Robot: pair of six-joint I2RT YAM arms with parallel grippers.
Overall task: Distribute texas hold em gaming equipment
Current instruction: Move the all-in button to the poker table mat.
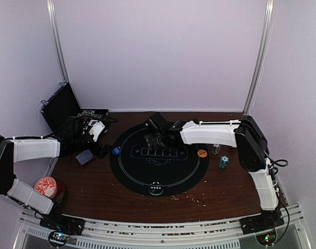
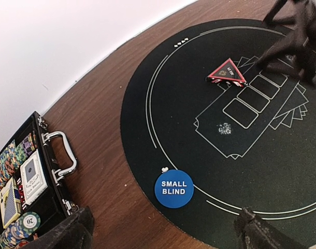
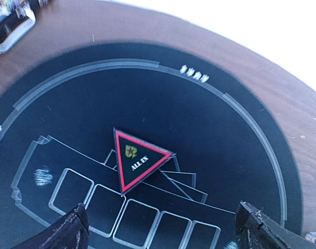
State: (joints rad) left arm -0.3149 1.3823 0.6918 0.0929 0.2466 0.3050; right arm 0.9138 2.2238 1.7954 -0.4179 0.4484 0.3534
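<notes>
A red-edged "ALL IN" triangle marker lies on the black round mat, above the printed card boxes; it also shows in the left wrist view. My right gripper hovers over it, open and empty, its fingertips wide apart. A blue "SMALL BLIND" button lies on the mat's left edge. My left gripper is open and empty just beside it. An orange button lies at the mat's right edge. A grey-blue card deck lies to the left.
An open black case with striped chips and cards stands at the back left. Two small chip stacks stand right of the mat. A red-topped can stands at the front left. A round disc sits at the mat's near edge.
</notes>
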